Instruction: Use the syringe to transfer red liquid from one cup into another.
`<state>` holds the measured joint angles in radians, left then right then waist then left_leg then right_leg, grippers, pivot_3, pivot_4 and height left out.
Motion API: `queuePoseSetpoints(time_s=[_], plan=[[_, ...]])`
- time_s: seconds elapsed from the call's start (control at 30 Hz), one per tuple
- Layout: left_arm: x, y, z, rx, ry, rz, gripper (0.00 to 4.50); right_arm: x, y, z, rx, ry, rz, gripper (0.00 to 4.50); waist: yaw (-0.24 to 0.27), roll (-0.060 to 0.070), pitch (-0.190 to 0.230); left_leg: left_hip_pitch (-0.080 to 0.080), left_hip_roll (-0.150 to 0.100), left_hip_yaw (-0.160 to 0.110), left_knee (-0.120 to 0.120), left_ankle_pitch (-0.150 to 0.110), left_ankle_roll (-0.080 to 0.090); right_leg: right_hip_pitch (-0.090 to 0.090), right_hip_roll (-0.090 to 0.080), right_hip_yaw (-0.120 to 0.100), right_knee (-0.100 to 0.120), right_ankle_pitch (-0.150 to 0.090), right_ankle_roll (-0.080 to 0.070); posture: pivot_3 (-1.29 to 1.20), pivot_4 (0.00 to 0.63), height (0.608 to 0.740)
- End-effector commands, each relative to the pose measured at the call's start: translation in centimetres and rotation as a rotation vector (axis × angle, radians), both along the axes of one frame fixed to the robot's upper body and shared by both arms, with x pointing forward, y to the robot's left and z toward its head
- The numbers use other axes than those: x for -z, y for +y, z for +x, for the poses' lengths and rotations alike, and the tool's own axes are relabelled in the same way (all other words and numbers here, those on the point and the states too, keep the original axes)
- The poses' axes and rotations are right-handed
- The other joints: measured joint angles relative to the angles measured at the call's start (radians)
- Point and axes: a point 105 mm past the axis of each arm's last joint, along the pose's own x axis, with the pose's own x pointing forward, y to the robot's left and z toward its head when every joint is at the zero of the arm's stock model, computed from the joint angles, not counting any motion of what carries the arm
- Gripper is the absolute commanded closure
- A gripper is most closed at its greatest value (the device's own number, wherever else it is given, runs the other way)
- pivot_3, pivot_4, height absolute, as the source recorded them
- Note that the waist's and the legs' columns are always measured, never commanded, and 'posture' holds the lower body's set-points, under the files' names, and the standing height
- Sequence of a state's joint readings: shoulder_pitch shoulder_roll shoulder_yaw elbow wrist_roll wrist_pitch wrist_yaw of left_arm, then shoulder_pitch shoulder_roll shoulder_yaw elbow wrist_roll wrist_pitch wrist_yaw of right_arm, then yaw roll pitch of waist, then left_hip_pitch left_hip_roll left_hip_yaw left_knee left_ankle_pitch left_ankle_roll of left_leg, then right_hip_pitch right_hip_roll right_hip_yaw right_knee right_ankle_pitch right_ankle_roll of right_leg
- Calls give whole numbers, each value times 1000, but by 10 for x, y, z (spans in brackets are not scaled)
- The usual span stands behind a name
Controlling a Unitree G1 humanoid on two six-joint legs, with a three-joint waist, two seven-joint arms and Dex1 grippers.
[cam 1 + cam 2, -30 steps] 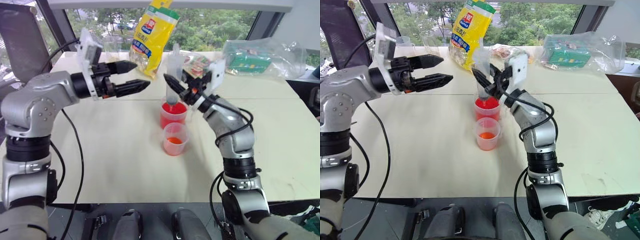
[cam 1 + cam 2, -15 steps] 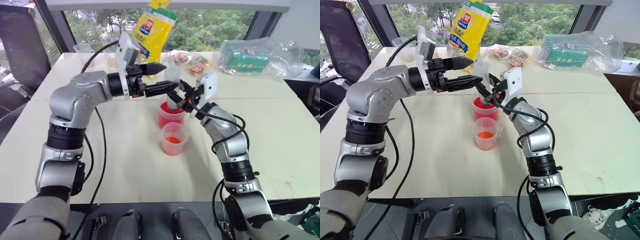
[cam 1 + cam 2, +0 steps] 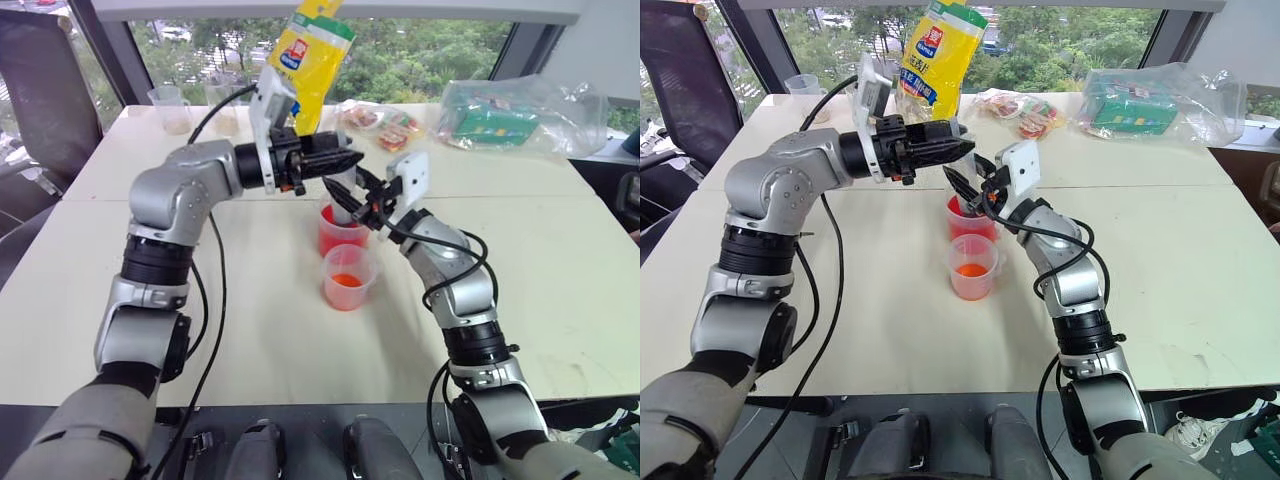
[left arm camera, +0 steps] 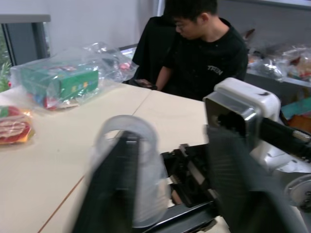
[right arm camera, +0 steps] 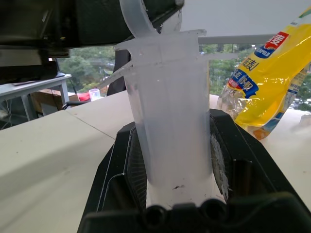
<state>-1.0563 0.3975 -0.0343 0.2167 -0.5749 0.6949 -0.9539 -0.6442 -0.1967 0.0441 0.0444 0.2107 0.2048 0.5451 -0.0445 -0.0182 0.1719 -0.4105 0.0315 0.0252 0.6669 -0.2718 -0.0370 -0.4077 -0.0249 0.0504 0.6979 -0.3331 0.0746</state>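
Right now my right gripper is clamped on the syringe, directly above the red-filled cup; my left gripper is closing on its plunger top.

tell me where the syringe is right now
The syringe is upright in the right gripper, over the tall red cup mid-table, its top at the left gripper.

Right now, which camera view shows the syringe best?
The right wrist view: the syringe barrel stands clear between the right pincer fingers. The left wrist view blurs it behind a finger; the eye views show it mostly hidden by both pincers.
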Motion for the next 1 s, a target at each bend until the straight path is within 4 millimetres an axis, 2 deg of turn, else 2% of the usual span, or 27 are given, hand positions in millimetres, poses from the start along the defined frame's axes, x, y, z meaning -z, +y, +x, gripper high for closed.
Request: queuePoseSetpoints(time_s=[0.03,0.07,0.4,0.67,1.0], plan=[[-11,-11,-7,55,-53,-4,4216,-12,4,-4,-17,-49,5,3108,0,0,0,0,0,0,0,0,0,0,0,0,0,0,0,0,150,740],[-13,-11,-6,52,-57,-7,4433,-11,4,-4,-17,-46,4,3108,1,0,0,0,0,0,0,0,0,0,0,0,0,0,0,0,150,740],[-45,-11,-5,35,-144,-38,4433,8,2,4,-17,55,-23,3108,-1,0,0,0,0,0,0,0,0,0,0,0,0,0,0,0,150,740],[-60,-7,-5,23,-190,-53,4433,26,3,3,-41,133,-52,3108,1,0,0,0,0,0,0,0,0,0,0,0,0,0,0,0,150,740],[-74,-2,-1,-2,-232,-68,4433,31,4,3,-46,145,-62,3108,1,0,0,0,0,0,0,0,0,0,0,0,0,0,0,0,150,740]])
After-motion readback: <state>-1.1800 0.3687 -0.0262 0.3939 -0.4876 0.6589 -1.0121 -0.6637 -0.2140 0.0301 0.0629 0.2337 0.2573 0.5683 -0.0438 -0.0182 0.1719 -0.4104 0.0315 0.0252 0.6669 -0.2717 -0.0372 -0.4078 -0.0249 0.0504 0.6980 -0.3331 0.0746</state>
